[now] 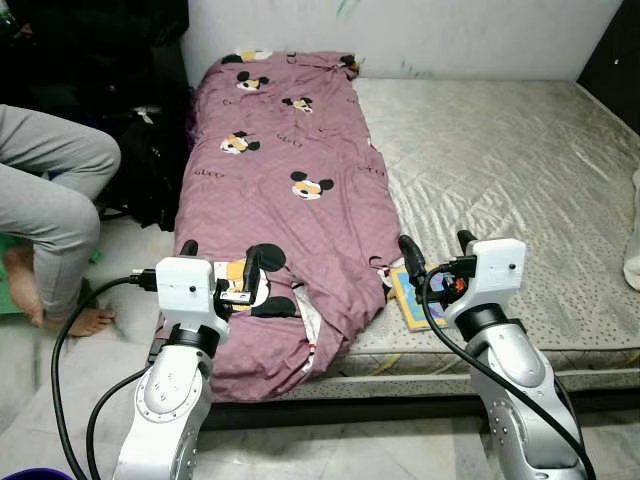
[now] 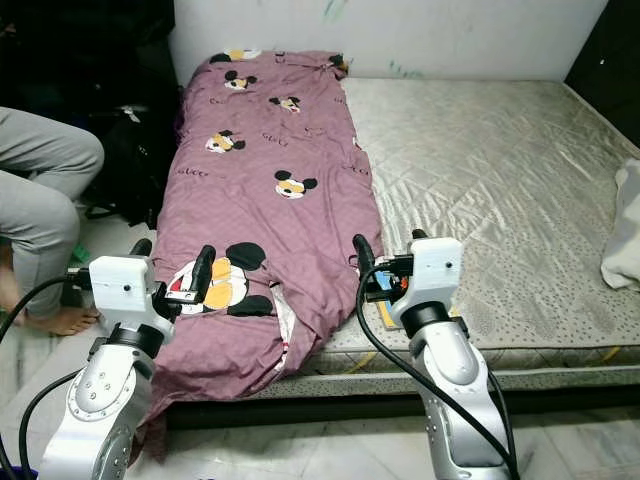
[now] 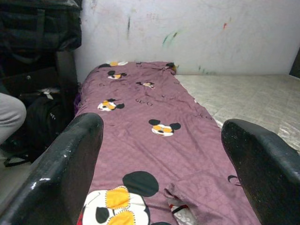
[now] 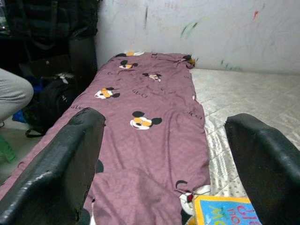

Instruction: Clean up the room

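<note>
A purple blanket point(image 1: 290, 190) printed with cartoon mice lies along the left side of a grey quilted mattress point(image 1: 500, 170), its near end hanging over the front edge. A colourful book point(image 1: 408, 297) lies on the mattress just right of the blanket's near corner. My left gripper point(image 1: 218, 258) is open above the blanket's near end, its fingers point(image 3: 70, 159) framing the fabric. My right gripper point(image 1: 438, 248) is open over the book, whose corner point(image 4: 225, 211) lies between its fingers point(image 4: 65, 164).
A person's grey-trousered legs and bare feet point(image 1: 60, 240) are on the floor at the left. A black bag point(image 1: 150, 165) stands between that person and the bed. A white cloth point(image 2: 625, 230) lies at the mattress's right edge. A marked white wall point(image 1: 400, 35) backs the bed.
</note>
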`<state>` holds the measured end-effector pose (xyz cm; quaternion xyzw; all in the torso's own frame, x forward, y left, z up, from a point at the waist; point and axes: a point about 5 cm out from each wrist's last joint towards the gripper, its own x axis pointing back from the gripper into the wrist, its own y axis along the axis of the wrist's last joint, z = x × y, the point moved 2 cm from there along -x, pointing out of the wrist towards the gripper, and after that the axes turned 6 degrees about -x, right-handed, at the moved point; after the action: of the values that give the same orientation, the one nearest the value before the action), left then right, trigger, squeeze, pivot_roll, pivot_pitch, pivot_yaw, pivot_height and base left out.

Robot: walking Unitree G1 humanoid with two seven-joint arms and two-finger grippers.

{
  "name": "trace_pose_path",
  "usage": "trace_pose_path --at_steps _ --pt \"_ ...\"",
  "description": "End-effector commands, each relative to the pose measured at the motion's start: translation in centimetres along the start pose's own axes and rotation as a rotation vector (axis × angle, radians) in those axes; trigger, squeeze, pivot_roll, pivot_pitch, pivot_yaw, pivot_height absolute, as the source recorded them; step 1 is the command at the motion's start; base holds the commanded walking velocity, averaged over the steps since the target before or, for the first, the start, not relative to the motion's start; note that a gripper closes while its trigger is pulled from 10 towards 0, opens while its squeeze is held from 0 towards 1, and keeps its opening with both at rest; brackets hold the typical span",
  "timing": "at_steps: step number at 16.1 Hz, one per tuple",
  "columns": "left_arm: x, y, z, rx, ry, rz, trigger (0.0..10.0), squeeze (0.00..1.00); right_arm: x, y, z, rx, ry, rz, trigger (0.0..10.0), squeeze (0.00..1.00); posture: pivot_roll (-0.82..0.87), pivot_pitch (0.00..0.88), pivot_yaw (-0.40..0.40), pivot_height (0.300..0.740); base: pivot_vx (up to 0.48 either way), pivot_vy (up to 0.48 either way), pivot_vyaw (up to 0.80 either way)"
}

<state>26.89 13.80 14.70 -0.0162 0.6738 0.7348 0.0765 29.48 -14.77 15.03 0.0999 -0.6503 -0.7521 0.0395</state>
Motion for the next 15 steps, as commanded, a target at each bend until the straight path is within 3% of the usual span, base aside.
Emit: trace_pose_path --at_steps 1,11,15 --pt "0.16 0.35 -0.1 0.014 -0.011 0.0 10.0 0.0 -0.06 0.58 0.23 0.002 0.004 -0.011 10.0 0.0 -0.11 0.134 -0.047 0.74 0.0 0.0 0.0" --pt "0.09 0.75 -0.58 0.036 -0.053 0.002 10.0 0.0 -0.45 0.62 -0.09 0.015 -0.004 -0.001 10.0 0.0 -0.1 0.149 -0.047 0.74 0.232 0.0 0.0" --pt "-0.04 0.62 0.01 -0.019 -0.007 0.016 10.0 0.0 -0.51 0.52 -0.24 0.026 -0.002 -0.002 10.0 0.0 -0.1 0.139 -0.039 0.74 0.063 0.0 0.0"
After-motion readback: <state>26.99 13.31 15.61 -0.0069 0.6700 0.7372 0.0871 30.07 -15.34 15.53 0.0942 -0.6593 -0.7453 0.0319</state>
